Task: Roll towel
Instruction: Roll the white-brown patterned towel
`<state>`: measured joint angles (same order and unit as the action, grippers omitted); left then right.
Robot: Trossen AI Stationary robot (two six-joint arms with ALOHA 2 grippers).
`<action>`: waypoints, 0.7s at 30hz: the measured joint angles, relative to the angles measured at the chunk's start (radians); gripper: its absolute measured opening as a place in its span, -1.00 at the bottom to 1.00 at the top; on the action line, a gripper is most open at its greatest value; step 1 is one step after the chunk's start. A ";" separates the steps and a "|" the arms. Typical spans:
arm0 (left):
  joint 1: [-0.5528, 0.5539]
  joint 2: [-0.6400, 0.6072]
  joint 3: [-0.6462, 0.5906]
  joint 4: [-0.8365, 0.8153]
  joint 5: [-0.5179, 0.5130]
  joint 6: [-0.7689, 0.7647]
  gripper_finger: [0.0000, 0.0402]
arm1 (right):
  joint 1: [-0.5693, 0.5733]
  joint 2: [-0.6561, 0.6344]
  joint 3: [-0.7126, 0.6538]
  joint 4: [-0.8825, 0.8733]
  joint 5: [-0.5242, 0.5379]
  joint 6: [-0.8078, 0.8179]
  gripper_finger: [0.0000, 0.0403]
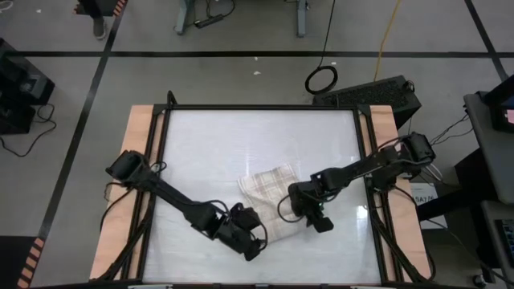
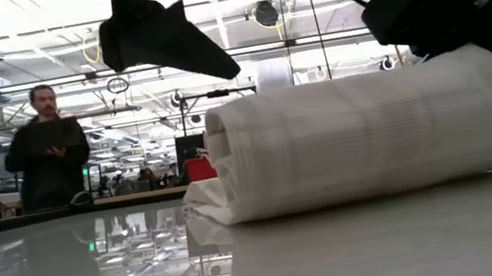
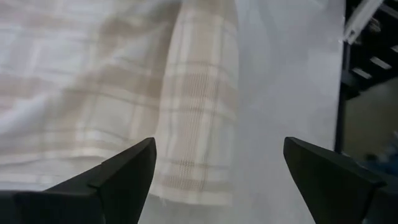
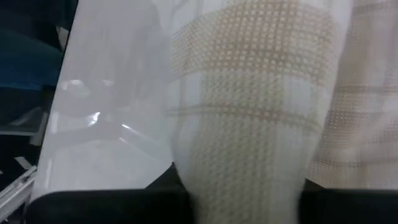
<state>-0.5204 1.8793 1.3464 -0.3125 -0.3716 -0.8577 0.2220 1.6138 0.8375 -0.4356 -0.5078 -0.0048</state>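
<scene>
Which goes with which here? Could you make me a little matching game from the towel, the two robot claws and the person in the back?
Things:
1. towel
2. left gripper
3. right gripper
4. person

States:
A. clamped on a fold of cloth
B. stands in the room beyond the table
C. fingers spread wide, holding nothing
D. partly rolled, lying on the white table

Pairs: 1-D, 2-C, 3-A, 4-B
</scene>
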 joint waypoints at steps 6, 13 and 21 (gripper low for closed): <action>-0.017 0.003 0.000 -0.001 -0.070 0.030 0.78 | -0.046 0.016 0.000 0.000 -0.066 -0.007 -0.69; 0.010 0.025 0.002 0.038 -0.061 0.081 0.78 | -0.071 0.095 0.000 0.018 -0.127 -0.007 -0.70; 0.027 0.101 0.002 0.132 -0.004 0.137 0.78 | -0.104 0.109 0.001 0.030 -0.158 -0.023 -0.70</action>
<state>-0.4931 1.9803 1.3479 -0.1801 -0.3756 -0.7203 0.1181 1.7230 0.8387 -0.4052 -0.6660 -0.0281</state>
